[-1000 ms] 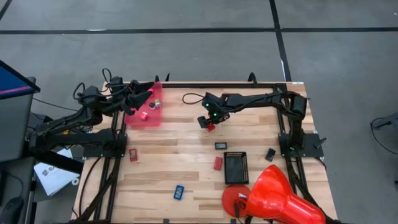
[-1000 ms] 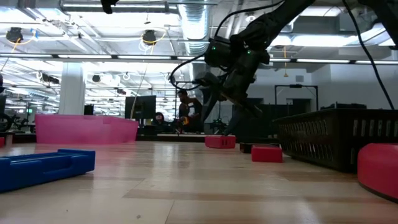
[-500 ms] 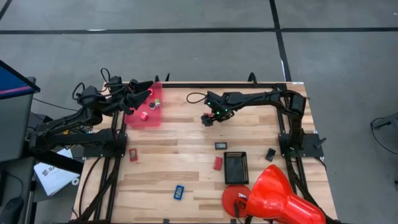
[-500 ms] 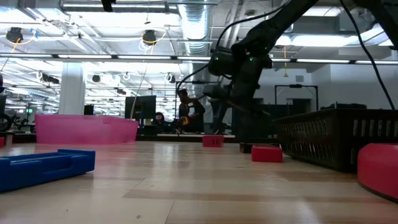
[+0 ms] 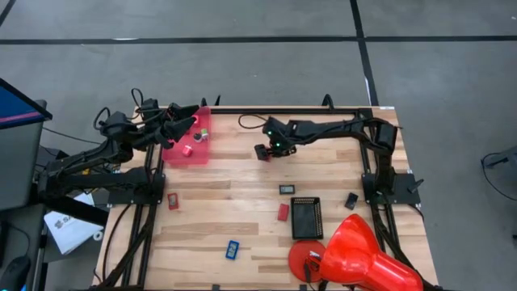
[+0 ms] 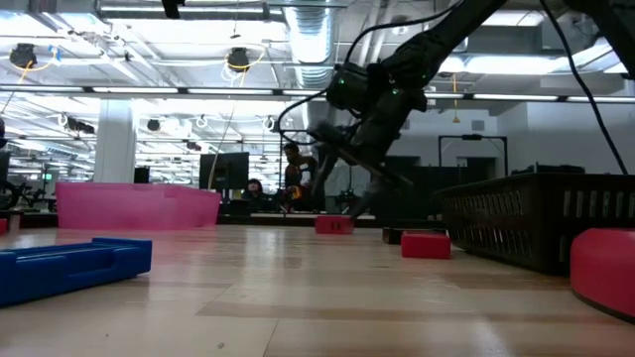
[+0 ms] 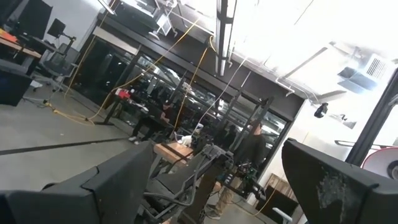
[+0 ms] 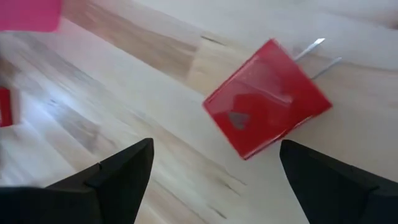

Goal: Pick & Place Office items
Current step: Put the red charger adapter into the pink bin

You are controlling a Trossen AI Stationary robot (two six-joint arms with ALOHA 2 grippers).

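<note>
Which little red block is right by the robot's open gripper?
The red block lying on the bare wood under the right gripper, near the table's far edge. The other red blocks lie farther away, nearer the front.

pale wooden plank worktop (image 5: pixel 234 202), streaked light and tan. flat pink plastic tray (image 5: pixel 191 141) with a small red piece (image 5: pixel 187 149) in it. glossy red square plug block (image 8: pixel 266 97) with two silvery prongs. small red rectangular blocks (image 5: pixel 283 212) and (image 5: pixel 173 200). blue block with a white patch (image 5: pixel 233 249). black ribbed rectangular basket (image 5: pixel 307 217). big bright red cone (image 5: pixel 363 257). both arms dark, nearly black.
</note>
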